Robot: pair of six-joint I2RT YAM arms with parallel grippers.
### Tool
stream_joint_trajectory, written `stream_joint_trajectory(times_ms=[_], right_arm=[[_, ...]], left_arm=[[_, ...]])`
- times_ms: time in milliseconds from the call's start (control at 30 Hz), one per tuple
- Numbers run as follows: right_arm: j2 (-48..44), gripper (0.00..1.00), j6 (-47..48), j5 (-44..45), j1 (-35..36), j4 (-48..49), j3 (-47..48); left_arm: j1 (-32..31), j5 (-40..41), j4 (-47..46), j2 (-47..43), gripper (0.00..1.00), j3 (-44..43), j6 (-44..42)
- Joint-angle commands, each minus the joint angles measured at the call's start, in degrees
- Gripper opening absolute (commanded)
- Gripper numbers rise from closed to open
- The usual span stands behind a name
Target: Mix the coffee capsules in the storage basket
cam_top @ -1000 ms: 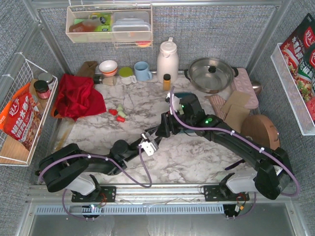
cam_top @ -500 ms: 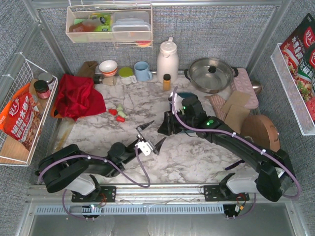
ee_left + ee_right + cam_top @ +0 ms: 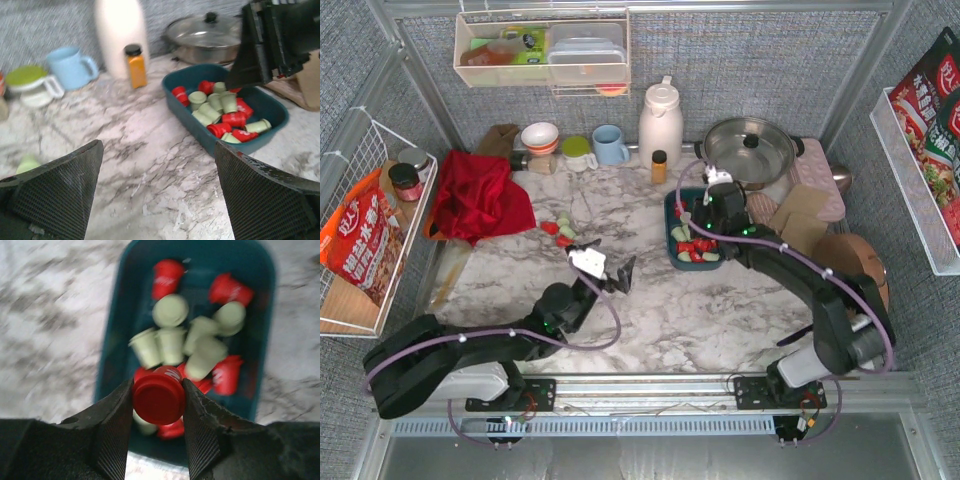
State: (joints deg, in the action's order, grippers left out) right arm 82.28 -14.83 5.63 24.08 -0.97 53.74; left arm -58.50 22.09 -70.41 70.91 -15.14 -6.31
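The dark teal storage basket (image 3: 669, 212) sits right of centre and holds several red and mint green coffee capsules (image 3: 696, 250). My right gripper (image 3: 693, 226) hovers over it, shut on a red capsule (image 3: 159, 399) held lid toward the camera above the basket's near end (image 3: 116, 340). My left gripper (image 3: 606, 272) is wide open with nothing between its fingers, well above bare marble to the left of the basket (image 3: 200, 134). A few loose capsules (image 3: 561, 232) lie on the table farther back-left; one green one (image 3: 27, 162) shows in the left wrist view.
Behind the basket stand an amber bottle (image 3: 659, 165), a white thermos (image 3: 660, 120) and a lidded pot (image 3: 750, 150). A blue mug (image 3: 610, 145), a green-lidded cup (image 3: 578, 150) and a red cloth (image 3: 480, 195) lie back-left. Wire baskets hang on both side walls.
The two grippers parted at the table's middle. The left jaws opened wide and shifted back-left. The right arm swung back over the basket, uncovering it, with the red capsule in its jaws.
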Motion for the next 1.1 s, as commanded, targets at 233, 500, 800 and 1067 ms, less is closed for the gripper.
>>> stream_joint_trajectory(times_ms=[233,500,800,1067], right_arm=[[24.2,0.56,-2.4,0.8,-8.1,0.6,22.0],[22.3,0.72,-1.0,-1.9,-8.3,-5.4,23.8],[0.1,0.99,3.0,6.6,-5.2,-8.0,8.8],[-11.3,0.99,-8.6,10.3,-13.6,-2.2,-3.0]], left_arm=[[0.7,23.4,47.3,-4.8,0.99,-10.1,27.1],[9.6,15.8,59.2,-4.8,0.99,-14.7,36.7],[21.9,9.3,62.3,2.4,0.99,-19.3,40.5],[29.9,4.3,62.4,13.0,0.99,-27.6,41.0]])
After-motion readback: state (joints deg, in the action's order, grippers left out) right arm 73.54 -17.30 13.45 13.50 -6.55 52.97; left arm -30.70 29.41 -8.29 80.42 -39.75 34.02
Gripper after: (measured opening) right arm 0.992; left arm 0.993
